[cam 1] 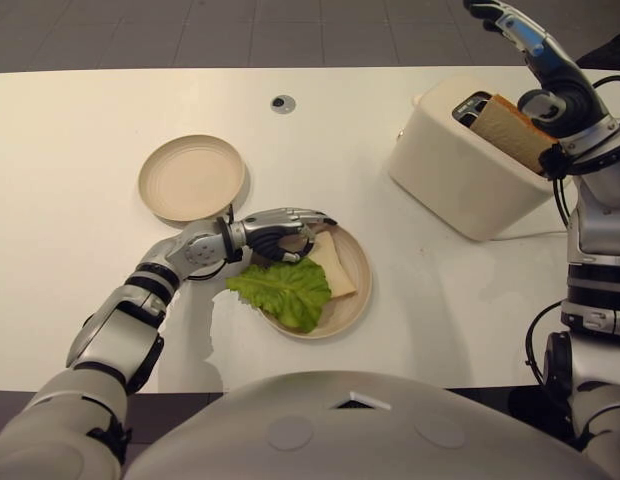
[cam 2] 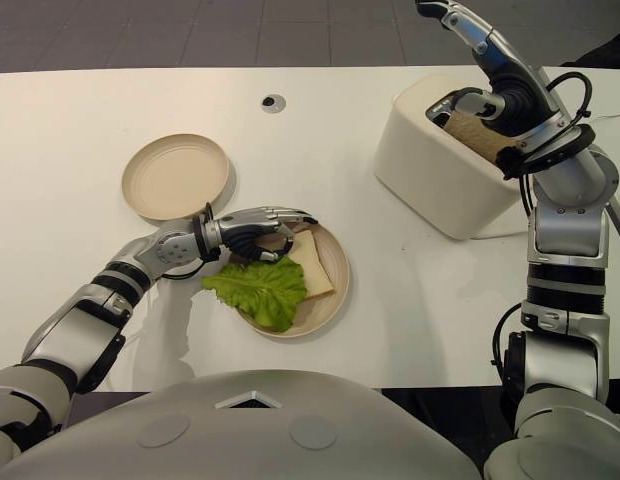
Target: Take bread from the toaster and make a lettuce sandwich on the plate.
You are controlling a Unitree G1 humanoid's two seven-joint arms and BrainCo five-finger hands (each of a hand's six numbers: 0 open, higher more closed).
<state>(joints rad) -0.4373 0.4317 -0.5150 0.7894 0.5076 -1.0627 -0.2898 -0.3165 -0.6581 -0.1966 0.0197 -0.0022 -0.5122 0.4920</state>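
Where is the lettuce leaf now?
Centre-left in both views, the lettuce leaf lies on the near left part of the plate, against the bread slice, beside the left hand.

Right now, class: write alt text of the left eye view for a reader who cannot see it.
The robot's right hand is open beside a slice of bread sticking out of the toaster. Its left hand is over a plate holding lettuce partly over another slice.

Table [cam 1: 70, 150] is showing smooth, faintly glossy. Toaster [cam 1: 460, 175] is reading as matt plastic. Plate [cam 1: 358, 290] and empty plate [cam 1: 190, 178] are appearing matt beige. Left hand [cam 1: 275, 230] and right hand [cam 1: 558, 92] are gleaming: polished silver metal. Lettuce [cam 1: 285, 290] is looking crinkled; bread [cam 1: 510, 135] rough.
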